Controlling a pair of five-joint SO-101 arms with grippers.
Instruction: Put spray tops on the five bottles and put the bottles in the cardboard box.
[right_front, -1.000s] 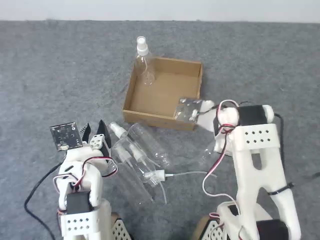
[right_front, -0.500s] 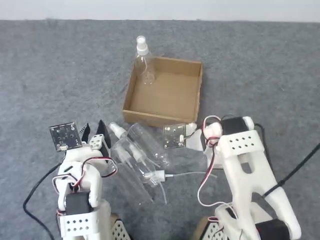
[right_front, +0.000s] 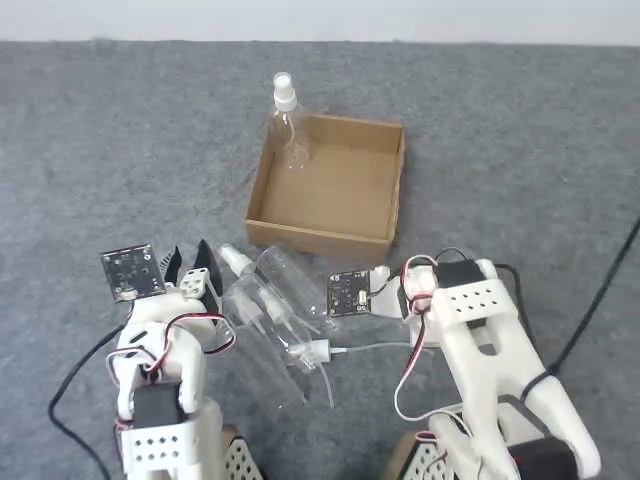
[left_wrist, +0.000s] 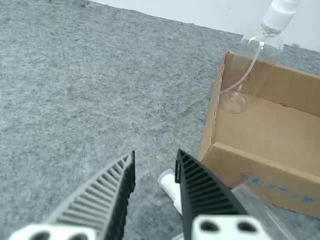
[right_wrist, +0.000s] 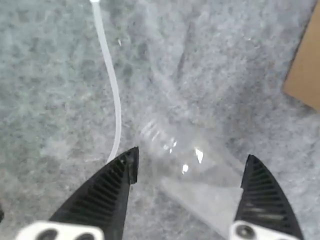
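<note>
The right gripper (right_wrist: 191, 155) is hovering with its fingers spread wide over a clear bottle (right_wrist: 175, 145) that is lying on the grey table (right_wrist: 50, 75). The left gripper (left_wrist: 155, 155) is resting slightly parted above a white spray top (left_wrist: 169, 184), near the cardboard box (left_wrist: 250, 165). One capped bottle (right_front: 288, 125) is standing in the box's far corner.

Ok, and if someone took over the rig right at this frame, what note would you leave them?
Left end effector: open, empty, beside a white-topped bottle at the pile's edge.
Right end effector: open, empty, over an uncapped bottle lying flat.
Box: one topped bottle stands in its far corner.
Pile: clear bottles lie between the arms, count unclear; a loose spray top with its tube lies by them.
Done: one bottle boxed.
Left: top and box the rest.
</note>
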